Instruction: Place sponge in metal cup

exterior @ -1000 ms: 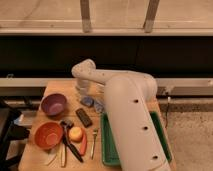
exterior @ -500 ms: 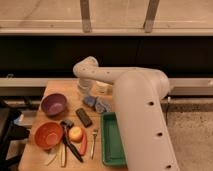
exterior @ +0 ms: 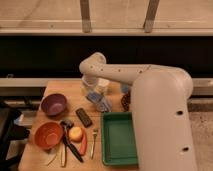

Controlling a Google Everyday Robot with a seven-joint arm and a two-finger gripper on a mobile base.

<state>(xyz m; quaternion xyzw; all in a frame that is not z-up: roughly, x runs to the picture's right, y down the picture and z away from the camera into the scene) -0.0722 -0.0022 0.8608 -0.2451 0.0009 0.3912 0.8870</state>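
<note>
Warm wood, a cream robot, bright bowls and a green tray.
The tan wooden worktop (exterior: 61, 88) carries a round purple bowl (exterior: 54, 104), a round orange-red bowl (exterior: 48, 135), a deep green rectangular plastic tray (exterior: 104, 141), a black remote-like bar (exterior: 83, 117) and a round yellow-orange fruit (exterior: 76, 133). The smooth cream-white robot arm (exterior: 160, 115) ends in a pale pincer (exterior: 91, 89) at the worktop's back, holding a small blue-grey block-shaped sponge (exterior: 93, 96), beside a pale blue-grey cloth (exterior: 104, 105) and a cream-white cylindrical container (exterior: 103, 85).

On the wooden tabletop (exterior: 67, 91), 2 bowls sit along the left edge: a purple bowl (exterior: 54, 104) behind and an orange bowl (exterior: 48, 135) nearer the front-left corner. A dark bar (exterior: 83, 117) lies mid-table. A green tray (exterior: 119, 150) (rectangular) reaches the front edge, with a fork (exterior: 94, 142) and a yellow-orange fruit (exterior: 76, 133) just beside it.
</note>
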